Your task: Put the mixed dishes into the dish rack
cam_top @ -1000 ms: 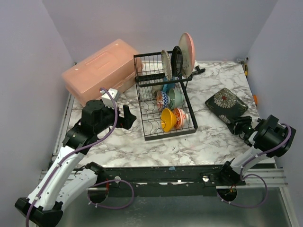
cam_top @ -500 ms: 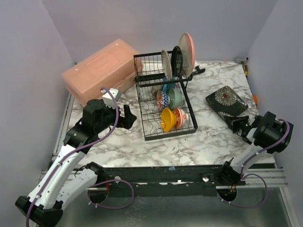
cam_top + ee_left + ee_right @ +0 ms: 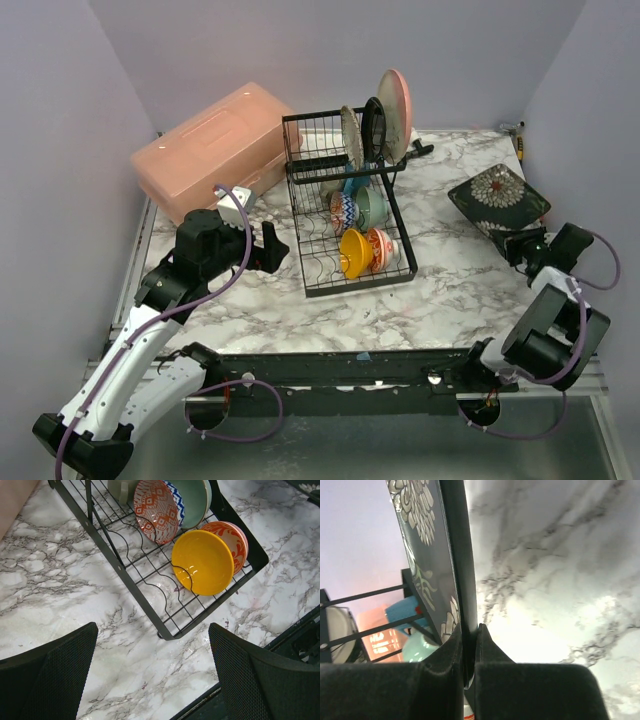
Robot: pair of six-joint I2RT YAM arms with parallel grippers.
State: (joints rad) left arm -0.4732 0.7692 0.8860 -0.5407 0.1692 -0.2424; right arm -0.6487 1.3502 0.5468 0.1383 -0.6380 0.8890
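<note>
Seen from above, the black wire dish rack (image 3: 345, 215) is sitting mid-desk (image 3: 440, 290) and is already holding most of the load. Plates are standing on edge at its 12 o'clock end, with the pink-cream plate (image 3: 396, 110) rising tallest. Bowls are leaning in the slots toward 6 o'clock, among them a mint green bowl (image 3: 373, 205) and a yellow bowl (image 3: 352, 252).

I am pinching the rim of a dark flowered plate (image 3: 498, 197) in my right tool (image 3: 522, 243), fingers closed tight on it. It is out at 3 o'clock from the rack and well apart from it (the only dish I can clearly make out outside the wires). My left tool (image 3: 270, 243) is hanging spread open and empty at the rack's 9 o'clock.

I am judging the job nearly done, with this plate waiting to be carried over and slotted in.
</note>
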